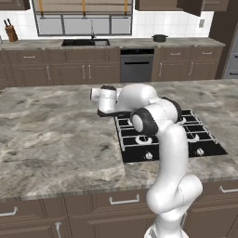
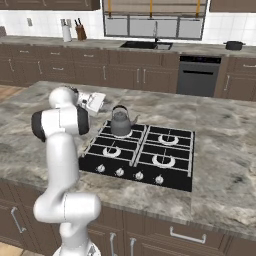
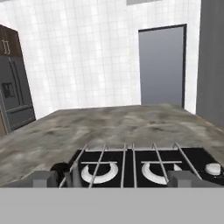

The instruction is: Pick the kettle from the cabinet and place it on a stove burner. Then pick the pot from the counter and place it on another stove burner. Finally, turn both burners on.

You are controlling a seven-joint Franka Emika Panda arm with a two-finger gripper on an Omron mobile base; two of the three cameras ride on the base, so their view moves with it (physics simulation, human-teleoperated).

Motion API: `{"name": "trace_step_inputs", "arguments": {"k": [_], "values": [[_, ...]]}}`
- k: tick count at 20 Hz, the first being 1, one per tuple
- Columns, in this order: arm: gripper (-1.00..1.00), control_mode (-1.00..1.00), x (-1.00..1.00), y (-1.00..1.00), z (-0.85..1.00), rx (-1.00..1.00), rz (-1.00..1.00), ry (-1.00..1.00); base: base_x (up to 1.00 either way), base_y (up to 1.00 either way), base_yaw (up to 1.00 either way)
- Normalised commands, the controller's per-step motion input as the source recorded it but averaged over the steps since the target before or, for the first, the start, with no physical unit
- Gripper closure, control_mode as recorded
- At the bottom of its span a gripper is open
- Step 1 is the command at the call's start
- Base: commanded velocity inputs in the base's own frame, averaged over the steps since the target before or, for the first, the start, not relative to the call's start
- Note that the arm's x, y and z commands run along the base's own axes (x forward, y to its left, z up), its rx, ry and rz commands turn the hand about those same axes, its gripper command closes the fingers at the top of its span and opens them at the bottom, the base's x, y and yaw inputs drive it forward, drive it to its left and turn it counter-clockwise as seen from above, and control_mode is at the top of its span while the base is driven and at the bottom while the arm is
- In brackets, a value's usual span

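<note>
The grey kettle point(image 2: 120, 121) with its black arched handle stands upright on the rear left burner of the black stove point(image 2: 186, 175). My gripper point(image 2: 99, 101) hangs just left of the kettle and a little above it, pointing across the cooktop. In the hand view the gripper point(image 3: 113, 179) is open, its fingertips point(image 3: 43, 178) wide apart with nothing between them, and the kettle's top point(image 3: 63, 169) peeks in at the lower left. The dark pot point(image 2: 233, 45) sits far off on the back counter point(image 2: 45, 41), also the pot point(image 1: 159, 38). My arm hides the kettle in the left base view.
The other burners point(image 2: 163, 160) are bare, with a row of knobs point(image 2: 130, 172) along the stove's front edge. Marbled island top point(image 1: 51, 135) spreads left of the stove. A sink point(image 1: 86, 42), a dishwasher point(image 1: 136, 65) and a knife block point(image 2: 80, 31) line the back wall.
</note>
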Motion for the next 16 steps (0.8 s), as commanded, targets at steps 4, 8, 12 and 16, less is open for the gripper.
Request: {"name": "trace_step_inputs", "arguments": {"k": [4, 8, 12, 16], "values": [[-1.0, -1.0, -0.82, 0.0, 0.14, 0.03, -0.04, -0.15, 0.0, 0.0, 0.0], [-1.0, -1.0, -0.76, 0.0, 0.33, 0.03, -0.05, -0.18, 0.0, 0.0, 0.0], [-1.0, -1.0, -0.68, 0.0, 0.5, 0.04, -0.05, -0.19, 0.0, 0.0, 0.0], [-1.0, -1.0, -0.71, -0.07, 0.46, 0.03, -0.02, -0.21, 0.0, 0.0, 0.0]]}}
